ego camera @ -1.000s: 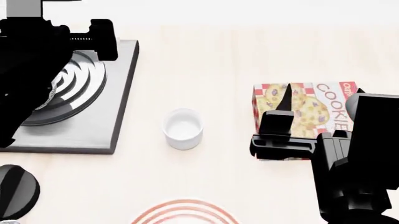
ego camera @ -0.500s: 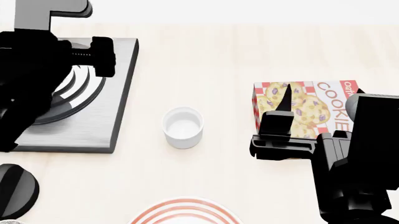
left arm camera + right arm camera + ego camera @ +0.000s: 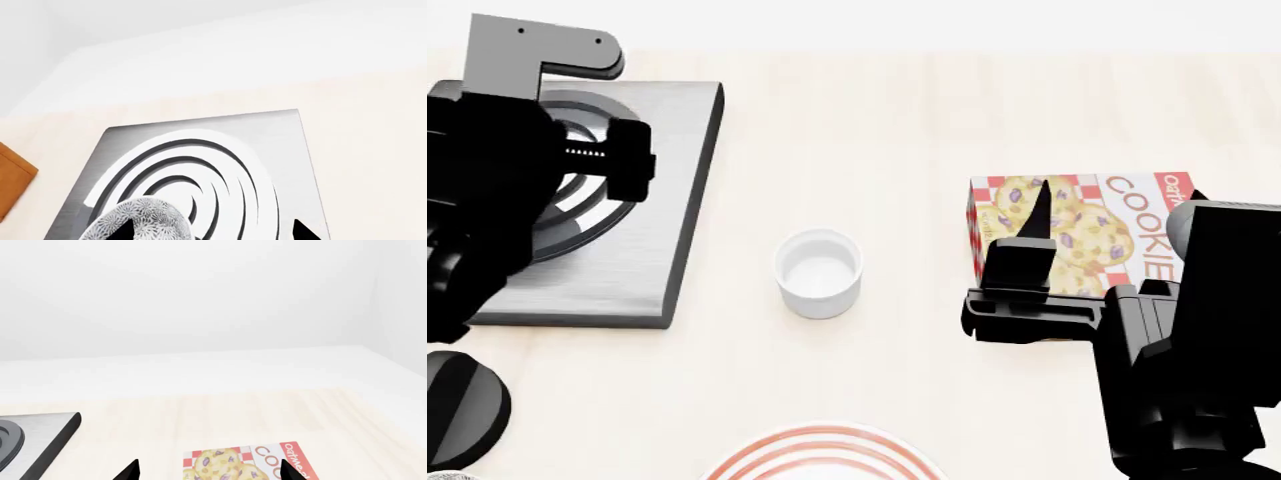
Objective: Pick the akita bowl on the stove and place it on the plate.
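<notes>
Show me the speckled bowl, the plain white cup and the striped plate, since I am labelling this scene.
speckled akita bowl (image 3: 143, 220): left wrist view, on its patterned outer wall.
plain white cup (image 3: 819, 273): head view, on its inner floor.
red-striped plate (image 3: 822, 452): head view, on the rim at the bottom edge.

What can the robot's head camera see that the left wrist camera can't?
Only the head view shows the small plain white cup, the cookie box, the red-striped white plate and the black right gripper. Only the left wrist view shows the speckled grey-and-white akita bowl between the left gripper's fingertips. Both show the flat dark-grey metal stove and the pale wooden table.
</notes>
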### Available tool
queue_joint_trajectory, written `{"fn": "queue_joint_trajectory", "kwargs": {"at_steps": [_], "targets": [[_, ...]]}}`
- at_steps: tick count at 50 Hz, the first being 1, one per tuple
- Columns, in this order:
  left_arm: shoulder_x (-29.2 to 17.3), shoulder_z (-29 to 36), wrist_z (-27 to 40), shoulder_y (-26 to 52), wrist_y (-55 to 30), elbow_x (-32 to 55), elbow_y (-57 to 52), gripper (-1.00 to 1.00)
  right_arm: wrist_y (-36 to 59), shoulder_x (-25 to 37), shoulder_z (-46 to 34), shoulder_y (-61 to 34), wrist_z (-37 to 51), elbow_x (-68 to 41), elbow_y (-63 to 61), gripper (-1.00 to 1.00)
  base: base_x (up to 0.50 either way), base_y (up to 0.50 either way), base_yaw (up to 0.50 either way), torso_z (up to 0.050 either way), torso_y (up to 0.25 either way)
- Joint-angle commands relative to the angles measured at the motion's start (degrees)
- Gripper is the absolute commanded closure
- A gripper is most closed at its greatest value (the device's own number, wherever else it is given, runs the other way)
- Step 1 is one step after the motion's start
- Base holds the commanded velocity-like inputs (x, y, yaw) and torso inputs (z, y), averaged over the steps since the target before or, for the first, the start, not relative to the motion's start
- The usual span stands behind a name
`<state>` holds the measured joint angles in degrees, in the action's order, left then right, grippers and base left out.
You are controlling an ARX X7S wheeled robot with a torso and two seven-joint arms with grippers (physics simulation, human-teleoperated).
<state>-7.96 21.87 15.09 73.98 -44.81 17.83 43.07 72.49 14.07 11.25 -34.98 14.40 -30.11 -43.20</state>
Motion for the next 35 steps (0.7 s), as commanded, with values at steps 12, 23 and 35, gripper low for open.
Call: {"fn": "queue_joint_trajectory", "kwargs": {"at_steps": [12,23,35], "targets": [[-0.6,1.1,2.4,-0.5,-0.5,-1.2,2.0,-1.0,-0.3,0.3,-0.1,0.1,0.6,-0.8,0.1,-1.0,0.0,0.0,0.0,0.0,0.0],[-0.7,1.3,2.7,-0.5,-0.4,-1.2,3.4,-1.0,-0.4,0.5,-0.1,0.1,0.9,-1.1,0.2,-1.0,0.0,0.0,0.0,0.0,0.0],[-0.8,2.2,2.7,-0.8,-0.1,-1.7,5.2,-1.0,-0.5,0.6,-0.2,0.1,1.2,-1.5,0.3,-1.0,0.0,0.0,0.0,0.0,0.0]]}}
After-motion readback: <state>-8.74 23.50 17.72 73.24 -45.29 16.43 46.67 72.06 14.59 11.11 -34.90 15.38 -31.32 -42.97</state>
